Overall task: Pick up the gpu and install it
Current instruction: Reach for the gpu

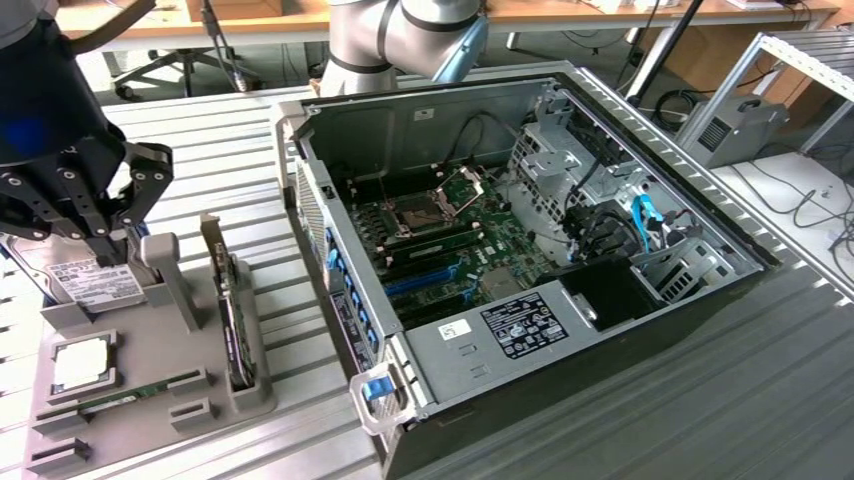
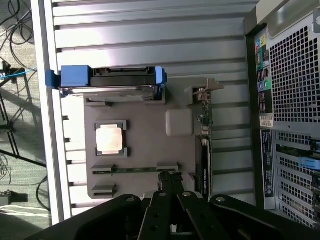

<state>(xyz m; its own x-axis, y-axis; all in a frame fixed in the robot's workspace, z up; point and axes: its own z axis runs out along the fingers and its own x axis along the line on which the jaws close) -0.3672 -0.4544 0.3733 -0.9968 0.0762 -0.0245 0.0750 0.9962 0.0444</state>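
Jaws closed, empty, above one gray tray (image 1: 150,345), one gpu (image 1: 238,322) upright in it, one open case (image 1: 387,125)

No wording can be read. Printed labels are seen on the power supply (image 1: 523,330) and hard drive (image 1: 91,287), but the print cannot be made out.

One green expansion card with black fan (image 1: 238,330) (image 2: 205,167), one white-labelled silver hard drive (image 1: 96,285) (image 2: 122,80), one square silver processor chip (image 1: 83,363) (image 2: 110,139), one narrow green memory stick (image 1: 127,397) (image 2: 135,169), one grey plastic tray (image 1: 154,342) (image 2: 150,140), one open black computer case (image 1: 601,372) (image 2: 295,75).
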